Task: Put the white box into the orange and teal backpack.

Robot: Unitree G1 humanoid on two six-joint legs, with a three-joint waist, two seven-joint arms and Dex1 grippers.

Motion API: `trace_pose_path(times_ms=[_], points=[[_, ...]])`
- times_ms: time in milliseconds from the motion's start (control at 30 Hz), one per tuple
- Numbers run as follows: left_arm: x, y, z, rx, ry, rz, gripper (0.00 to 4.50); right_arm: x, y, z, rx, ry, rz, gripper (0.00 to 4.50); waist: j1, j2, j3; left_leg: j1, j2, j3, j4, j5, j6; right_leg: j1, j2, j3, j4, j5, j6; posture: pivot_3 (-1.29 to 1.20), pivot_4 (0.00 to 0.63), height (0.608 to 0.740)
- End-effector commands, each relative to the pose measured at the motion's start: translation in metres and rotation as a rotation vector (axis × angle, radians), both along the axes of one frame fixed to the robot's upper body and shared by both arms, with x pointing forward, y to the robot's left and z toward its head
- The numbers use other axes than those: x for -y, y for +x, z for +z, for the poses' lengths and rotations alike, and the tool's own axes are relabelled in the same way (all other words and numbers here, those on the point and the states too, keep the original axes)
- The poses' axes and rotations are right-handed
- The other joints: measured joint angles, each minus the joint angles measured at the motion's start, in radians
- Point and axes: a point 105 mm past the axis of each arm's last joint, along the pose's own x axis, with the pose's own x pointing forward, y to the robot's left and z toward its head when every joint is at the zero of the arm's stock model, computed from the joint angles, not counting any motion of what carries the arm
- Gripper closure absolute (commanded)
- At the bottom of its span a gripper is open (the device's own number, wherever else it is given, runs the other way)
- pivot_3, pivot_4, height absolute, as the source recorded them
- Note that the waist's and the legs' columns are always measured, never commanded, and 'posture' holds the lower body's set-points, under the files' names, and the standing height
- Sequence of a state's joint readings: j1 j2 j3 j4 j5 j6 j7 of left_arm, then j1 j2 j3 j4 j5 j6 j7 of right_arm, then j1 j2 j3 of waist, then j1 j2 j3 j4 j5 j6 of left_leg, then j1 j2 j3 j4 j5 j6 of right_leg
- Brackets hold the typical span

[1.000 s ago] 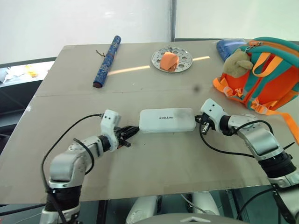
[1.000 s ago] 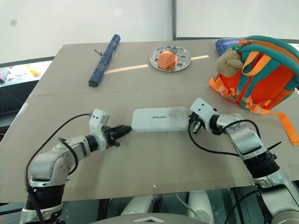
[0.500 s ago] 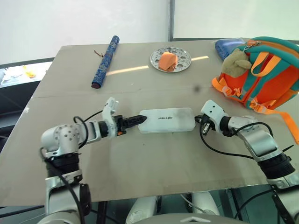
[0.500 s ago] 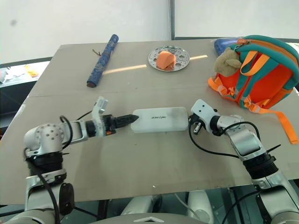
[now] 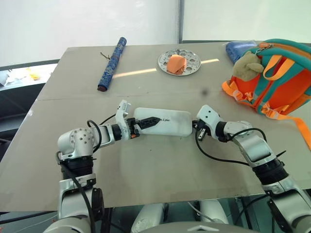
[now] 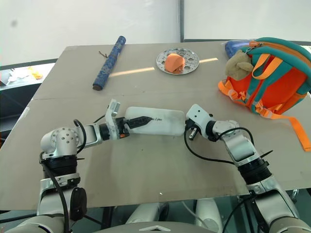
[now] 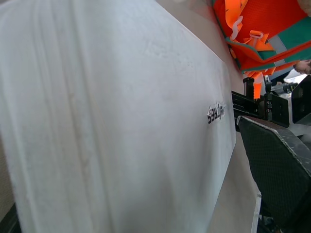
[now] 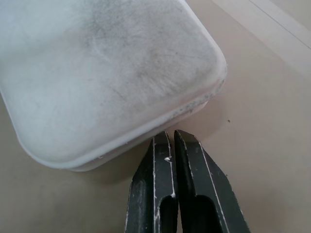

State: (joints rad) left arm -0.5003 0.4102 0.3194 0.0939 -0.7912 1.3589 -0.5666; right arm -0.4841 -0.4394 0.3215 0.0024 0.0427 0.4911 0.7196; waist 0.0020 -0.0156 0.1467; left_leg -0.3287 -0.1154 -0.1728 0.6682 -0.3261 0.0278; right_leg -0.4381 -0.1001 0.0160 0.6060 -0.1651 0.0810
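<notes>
Two robot arms bracket the flat white rounded-corner box [image 5: 163, 121], which lies on the beige table [image 5: 160, 170], well apart from the orange and teal child-size backpack [image 5: 277, 82] at the far right corner. Judging by this, nothing is packed yet: lifting, carrying and inserting remain. The left gripper [image 5: 146, 124], reaching level, has spread fingers straddling the box's left end; the right gripper [image 8: 175, 145], fingers pressed closed, noses against the right end.
</notes>
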Motion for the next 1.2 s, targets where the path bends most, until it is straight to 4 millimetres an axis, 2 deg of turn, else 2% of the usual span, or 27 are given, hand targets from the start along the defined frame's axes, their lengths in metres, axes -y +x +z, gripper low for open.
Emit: trace_pose_path(times_ms=[33,167,200,233,300,400,533,567,667,700,800,900,1033,1133,1200], points=[[0.012,-0.012,-0.006,-0.056,-0.075,-0.054,0.77,-0.004,-0.002,0.007,0.03,0.022,0.025,4.5,-0.003,0.0,0.0,0.0,0.0,0.0,0.0,0.0,0.0,0.0,0.0,0.0,0.0,0.0,0.0,0.0,0.15,0.733],[0.011,-0.013,-0.005,-0.053,-0.1,-0.04,2.38,0.018,0.001,0.009,0.041,0.024,-0.051,4.5,0.01,0.0,0.0,-0.001,0.0,-0.001,0.0,0.0,0.0,0.0,0.0,-0.001,0.0,0.0,0.0,0.0,0.15,0.733],[0.011,-0.014,-0.003,-0.048,-0.111,-0.038,2.79,0.029,0.002,0.016,0.043,0.064,-0.097,4.5,0.013,0.0,0.0,-0.001,0.0,-0.001,0.0,0.0,0.0,0.0,0.0,-0.001,0.001,0.0,0.0,0.0,0.15,0.733],[0.011,-0.014,-0.002,-0.041,-0.118,-0.039,3.17,0.041,0.005,0.024,0.062,0.099,-0.156,4.26,0.016,0.0,0.0,-0.001,0.0,-0.001,0.0,0.0,0.0,0.0,0.0,-0.001,0.001,0.0,0.0,0.0,0.15,0.733],[0.011,-0.012,0.001,-0.024,-0.146,-0.023,3.33,0.067,0.006,0.041,0.107,0.158,-0.276,3.65,0.016,0.0,0.0,-0.001,0.0,-0.001,0.001,0.0,0.0,0.0,0.0,-0.001,0.001,0.0,0.0,0.0,0.15,0.733],[0.011,-0.011,0.004,-0.005,-0.167,-0.018,3.33,0.097,-0.006,0.065,0.166,0.204,-0.389,2.17,0.017,0.0,0.0,-0.001,-0.001,-0.001,0.0,0.0,0.0,0.0,-0.001,-0.001,0.0,0.0,0.0,0.0,0.15,0.733],[0.012,-0.009,0.007,0.022,-0.182,0.0,3.33,0.128,-0.043,0.102,0.193,0.307,-0.476,0.3,0.016,0.0,0.0,-0.001,0.0,-0.002,-0.001,0.0,0.0,-0.001,-0.001,-0.001,0.0,0.0,0.0,0.0,0.15,0.733],[0.012,-0.007,0.008,0.029,-0.181,0.007,3.33,0.134,-0.053,0.107,0.177,0.333,-0.489,0.03,0.016,0.0,0.001,-0.002,0.0,-0.002,-0.001,0.0,0.0,-0.001,-0.001,-0.001,0.0,0.0,0.0,0.0,0.15,0.733],[0.013,0.001,0.007,0.06,-0.144,0.039,3.33,0.156,-0.077,0.119,0.149,0.394,-0.573,0.0,0.017,0.0,0.001,-0.002,0.0,-0.001,0.0,0.0,0.0,0.0,-0.001,-0.001,0.0,0.0,0.0,0.0,0.15,0.733],[0.014,0.003,0.011,0.073,-0.147,0.037,3.33,0.169,-0.083,0.118,0.134,0.367,-0.629,0.0,0.017,0.0,0.001,-0.002,0.0,-0.001,0.0,0.0,0.0,0.0,-0.001,-0.001,-0.001,0.0,0.0,0.0,0.15,0.733],[0.019,0.011,0.017,0.094,-0.142,0.03,3.33,0.2,-0.079,0.119,0.145,0.32,-0.781,0.0,0.015,0.0,0.001,-0.001,0.0,0.001,0.0,0.0,0.0,0.001,-0.001,0.0,0.0,0.0,0.001,0.0,0.15,0.733],[0.024,0.015,0.018,0.1,-0.129,0.013,3.33,0.203,-0.055,0.127,0.179,0.378,-0.813,0.0,0.009,-0.001,0.001,-0.001,0.0,0.001,0.0,0.0,0.0,0.001,-0.001,0.0,0.0,0.0,0.001,0.0,0.15,0.733],[0.029,0.019,0.022,0.121,-0.116,0.001,3.33,0.207,0.001,0.139,0.287,0.393,-0.887,0.0,0.002,-0.001,0.001,0.0,0.0,0.004,0.0,0.0,0.0,0.0,0.0,0.003,0.0,0.0,0.001,0.0,0.15,0.733],[0.028,0.021,0.022,0.131,-0.108,0.007,3.33,0.203,0.026,0.149,0.335,0.42,-0.884,0.0,0.01,-0.001,0.001,-0.001,0.001,0.003,0.0,0.0,0.0,-0.001,0.0,0.003,0.0,0.0,0.0,0.0,0.15,0.733],[0.024,0.02,0.023,0.14,-0.104,0.027,3.33,0.197,0.045,0.157,0.372,0.411,-0.856,0.52,0.01,-0.001,0.001,-0.004,0.0,0.002,-0.001,0.0,0.0,-0.004,0.0,0.002,0.0,0.0,0.0,0.0,0.15,0.733]])
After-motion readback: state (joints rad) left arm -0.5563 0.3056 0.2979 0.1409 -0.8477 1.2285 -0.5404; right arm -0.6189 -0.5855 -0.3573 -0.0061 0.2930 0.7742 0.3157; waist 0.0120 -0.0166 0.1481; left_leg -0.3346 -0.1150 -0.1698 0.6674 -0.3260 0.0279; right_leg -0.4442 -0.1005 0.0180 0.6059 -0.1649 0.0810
